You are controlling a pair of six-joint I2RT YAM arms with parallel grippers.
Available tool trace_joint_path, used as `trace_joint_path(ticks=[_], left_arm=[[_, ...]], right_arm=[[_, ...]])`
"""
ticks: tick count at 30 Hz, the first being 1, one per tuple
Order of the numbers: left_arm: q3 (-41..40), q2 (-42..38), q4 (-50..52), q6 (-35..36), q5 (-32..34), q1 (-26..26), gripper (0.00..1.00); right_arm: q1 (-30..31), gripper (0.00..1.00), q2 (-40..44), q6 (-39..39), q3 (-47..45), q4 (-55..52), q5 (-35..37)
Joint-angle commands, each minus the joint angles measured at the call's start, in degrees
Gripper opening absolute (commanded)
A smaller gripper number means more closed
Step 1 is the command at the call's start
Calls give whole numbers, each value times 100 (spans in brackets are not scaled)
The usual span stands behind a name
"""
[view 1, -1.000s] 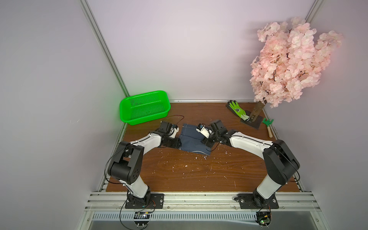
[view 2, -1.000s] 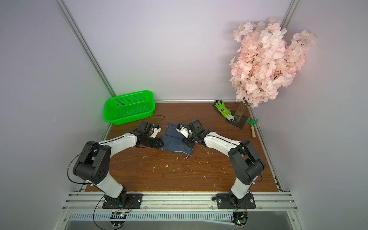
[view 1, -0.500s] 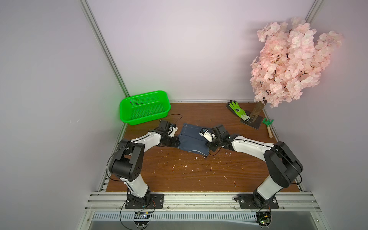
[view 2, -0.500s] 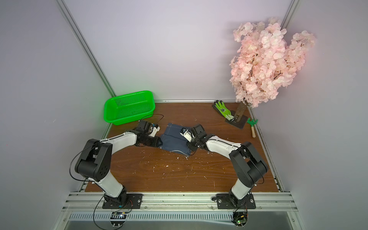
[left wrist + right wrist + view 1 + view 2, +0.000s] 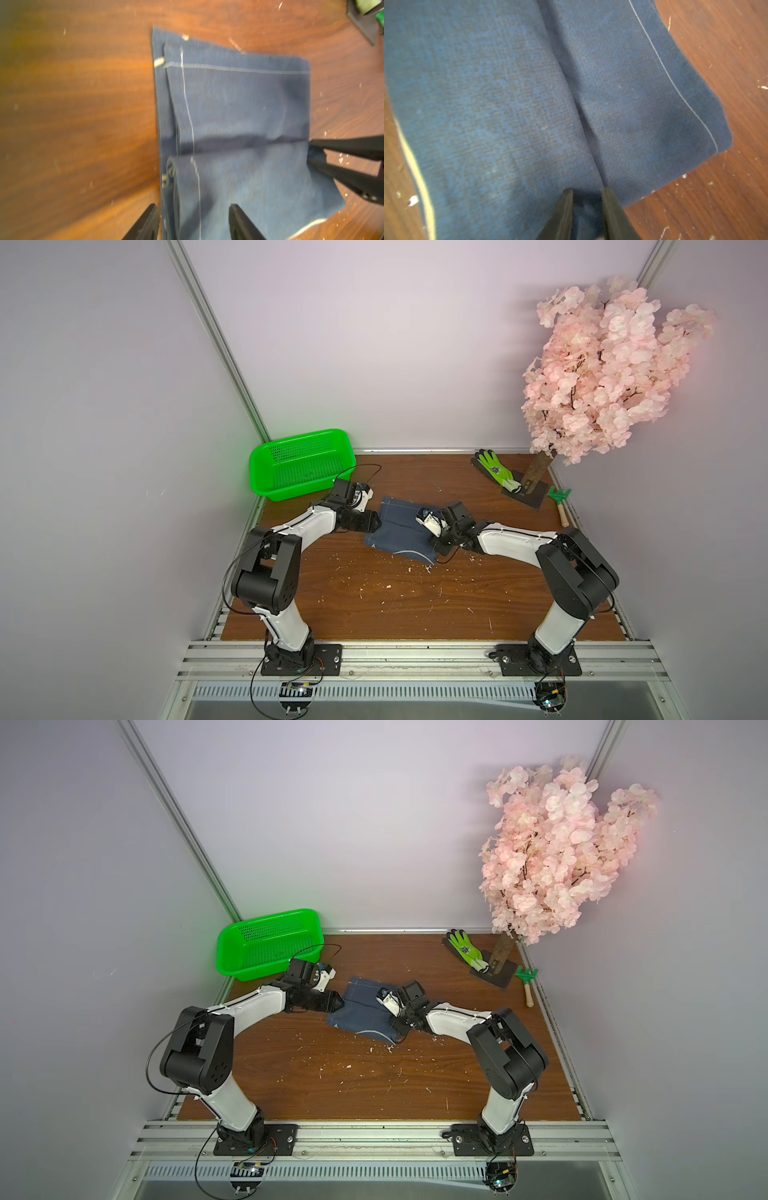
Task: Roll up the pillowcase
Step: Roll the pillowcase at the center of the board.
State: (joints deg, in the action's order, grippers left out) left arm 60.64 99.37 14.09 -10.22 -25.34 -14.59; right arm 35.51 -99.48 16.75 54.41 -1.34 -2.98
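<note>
Noted the green basket (image 5: 299, 489) at the far left of the table (image 5: 374, 605), well apart from the work; found the left gripper (image 5: 192, 206) low at the left edge of the pillowcase (image 5: 399, 531), jaws apart, one finger just outside the cloth's edge and one over the cloth, the coiled end of the roll between them, nothing pinched, going by the left wrist view; found the pillowcase lying mid-table between the two grippers, its nearer part bulked into a roll, its farther part flat with a pale seam line across, a dark crease dividing the two; found the right gripper (image 5: 588, 190) at the right edge, jaws drawn close on a pinch of dark cloth right at that crease. Judged the step to be turning the roll on toward the far hem; judged one end held and one end free, so wanted the left jaws closed on the coil before any turn, else risked a cone, tight on the right and slack on the left; wanted both ends carried over together, low and level, cloth kept taut between them, grip on the whole coil and not on the top layer alone. Left the green glove (image 5: 496, 468) and the small rake (image 5: 559, 494) at the far right alone, well clear.
</note>
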Motion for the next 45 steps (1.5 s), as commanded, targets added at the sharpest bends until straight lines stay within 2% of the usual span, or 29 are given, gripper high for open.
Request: trace_joint_path(ticks=[1,6,15,20,24,27,35,45], left_arm=[[51,269,59,140,-90,79,57],[113,583,153,266,56,76,54],[159,905,294,373,270,97,45],[184,936,348,338,267,104,39],[198,893,441,328,257,105,38],[218,866,506,336,227,105,38],[178,812,584,364,213,99,38],[244,833,628,375,130,123,38]], right_arm=[[-18,30,110,34,-62,109,160],[2,32,205,49,-77,106,162],[128,35,682,374,-227,56,614],[694,51,1202,723,-284,365,561],[1469,62,1142,873,-289,724,534],[1878,68,744,1005,-211,930,940],[2225,74,-49,1492,243,946,2127],[2545,73,-798,1970,302,1060,3509]])
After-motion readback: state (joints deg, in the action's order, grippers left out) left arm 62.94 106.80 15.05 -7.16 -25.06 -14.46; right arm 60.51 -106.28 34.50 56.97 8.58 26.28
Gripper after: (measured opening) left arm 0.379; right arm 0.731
